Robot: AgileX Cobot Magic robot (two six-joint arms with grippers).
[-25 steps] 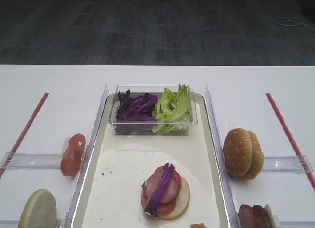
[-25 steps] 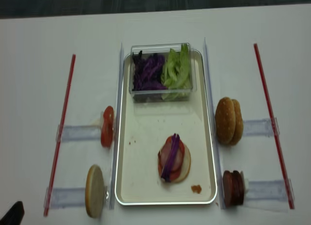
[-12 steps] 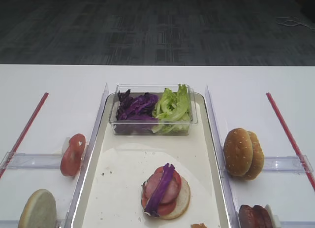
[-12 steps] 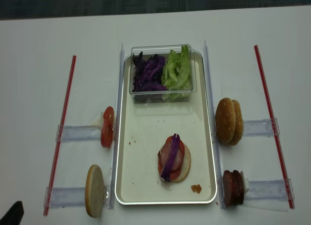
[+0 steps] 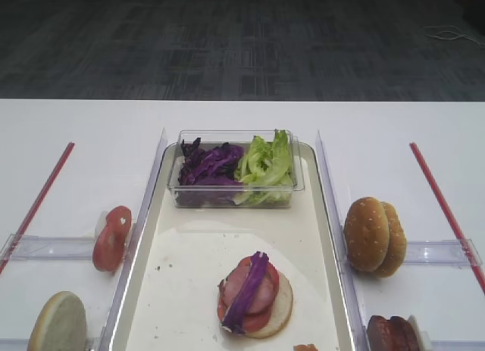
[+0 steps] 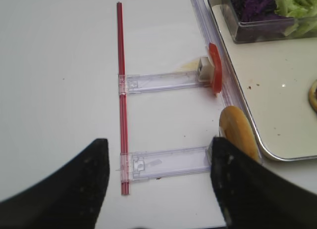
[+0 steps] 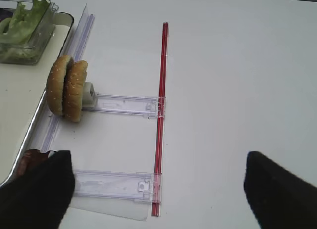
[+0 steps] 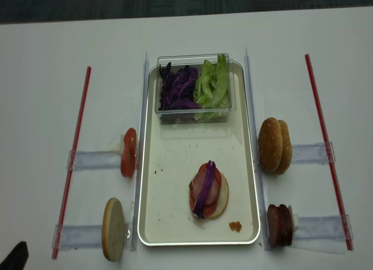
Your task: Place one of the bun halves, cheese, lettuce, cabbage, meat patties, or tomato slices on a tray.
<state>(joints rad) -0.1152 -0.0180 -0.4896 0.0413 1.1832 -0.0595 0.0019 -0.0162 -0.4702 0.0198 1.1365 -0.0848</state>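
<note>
Cabbage strip lying lengthwise atop stacked bun on tray, long axis running near-to-far, slightly tilted; left gripper and right gripper both spread, holding nothing.

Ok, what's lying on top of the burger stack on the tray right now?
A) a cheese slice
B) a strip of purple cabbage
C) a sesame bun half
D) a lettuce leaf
B: a strip of purple cabbage lies across the top of the meat on the bun base on the tray; the lettuce is in the clear container, and the sesame buns stand outside the tray.
</note>
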